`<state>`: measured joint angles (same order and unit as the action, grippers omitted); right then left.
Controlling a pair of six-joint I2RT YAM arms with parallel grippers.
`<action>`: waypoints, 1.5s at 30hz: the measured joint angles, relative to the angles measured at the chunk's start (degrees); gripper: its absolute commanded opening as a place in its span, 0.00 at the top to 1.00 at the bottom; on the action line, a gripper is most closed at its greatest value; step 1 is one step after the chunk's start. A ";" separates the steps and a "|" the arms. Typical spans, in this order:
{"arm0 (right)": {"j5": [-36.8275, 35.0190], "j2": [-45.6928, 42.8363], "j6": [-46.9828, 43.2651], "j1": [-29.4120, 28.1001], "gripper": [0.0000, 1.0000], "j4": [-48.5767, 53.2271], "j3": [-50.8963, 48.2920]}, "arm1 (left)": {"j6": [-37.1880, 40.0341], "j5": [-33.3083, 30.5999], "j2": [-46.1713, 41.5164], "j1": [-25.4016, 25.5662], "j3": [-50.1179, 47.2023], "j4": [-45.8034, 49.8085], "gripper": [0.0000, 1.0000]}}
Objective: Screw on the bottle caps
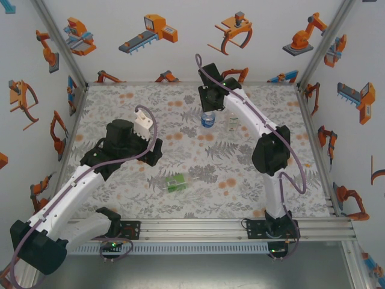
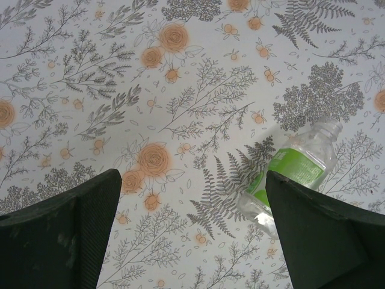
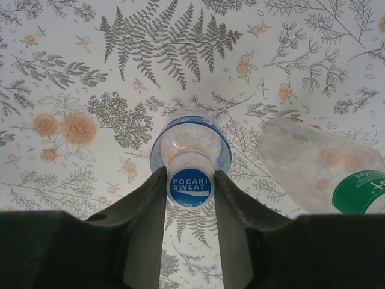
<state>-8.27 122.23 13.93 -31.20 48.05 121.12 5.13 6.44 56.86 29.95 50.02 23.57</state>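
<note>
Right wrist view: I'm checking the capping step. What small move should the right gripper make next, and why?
Probably a short tightening twist. The right gripper has its fingers against both sides of the cap, which sits on the upright blue-labelled bottle; tightness cannot be seen.

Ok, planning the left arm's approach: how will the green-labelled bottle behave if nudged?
The green-labelled bottle lies on its side and looks round, so it likely rolls. It appears clear and empty, so it is probably light and easily dented.
</note>
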 measured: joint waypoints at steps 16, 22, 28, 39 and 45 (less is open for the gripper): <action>0.39 -5.55 -0.52 0.00 0.45 1.16 -1.90 | 0.20 2.21 1.29 0.00 0.00 0.02 0.03; 1.88 -15.78 0.35 0.00 0.44 -0.79 -10.97 | 1.03 3.87 1.73 2.32 -0.02 -0.04 0.03; 4.20 -25.44 3.85 -0.07 0.43 -5.38 -25.94 | 0.70 3.39 1.90 9.33 -1.01 0.02 0.03; 6.58 -38.12 8.50 -0.17 0.42 -11.34 -46.05 | -9.09 -2.54 5.03 16.59 -8.17 -0.28 0.03; 7.41 -41.44 8.87 -0.17 0.41 -13.31 -49.88 | -12.35 -5.01 9.20 19.82 -9.27 -1.33 0.03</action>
<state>-0.86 80.79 22.81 -31.38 34.74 71.24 -7.22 1.43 66.06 49.78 40.75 22.24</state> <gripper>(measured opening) 0.583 0.967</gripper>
